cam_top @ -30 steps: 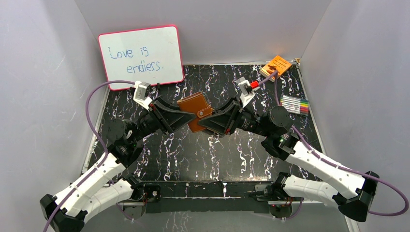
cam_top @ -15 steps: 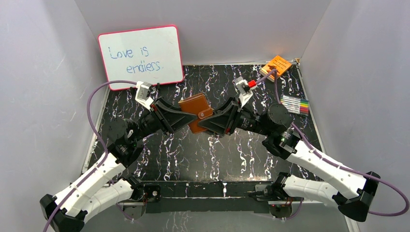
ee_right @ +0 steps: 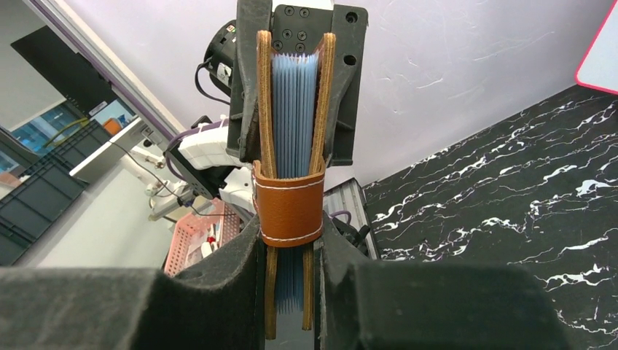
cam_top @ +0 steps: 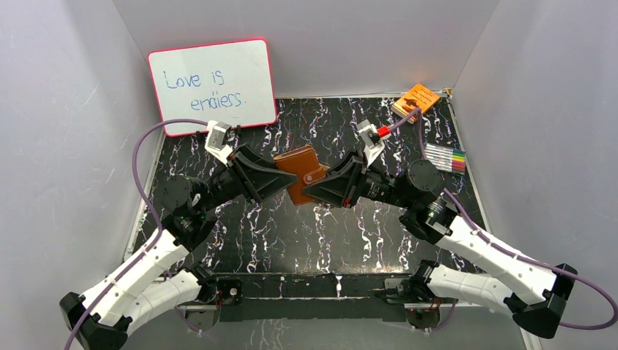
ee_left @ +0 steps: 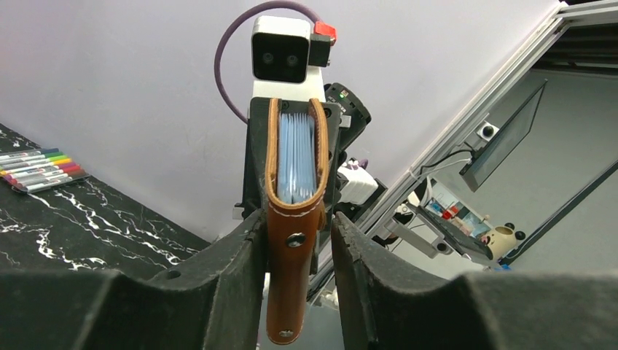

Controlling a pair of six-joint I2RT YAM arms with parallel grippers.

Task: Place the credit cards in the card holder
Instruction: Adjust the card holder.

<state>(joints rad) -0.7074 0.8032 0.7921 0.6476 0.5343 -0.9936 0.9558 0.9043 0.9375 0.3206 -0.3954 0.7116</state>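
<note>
You are looking at the reddish-brown leather card holder edge-on and upright. Its two covers are slightly spread, with a stack of pale blue leaves between them; whether those are cards or pockets you cannot tell. A white-stitched leather strap wraps its near end, where the black fingers of the right gripper press both sides. The black left gripper flanks its far end. The black marbled table fills the view's right side.
</note>
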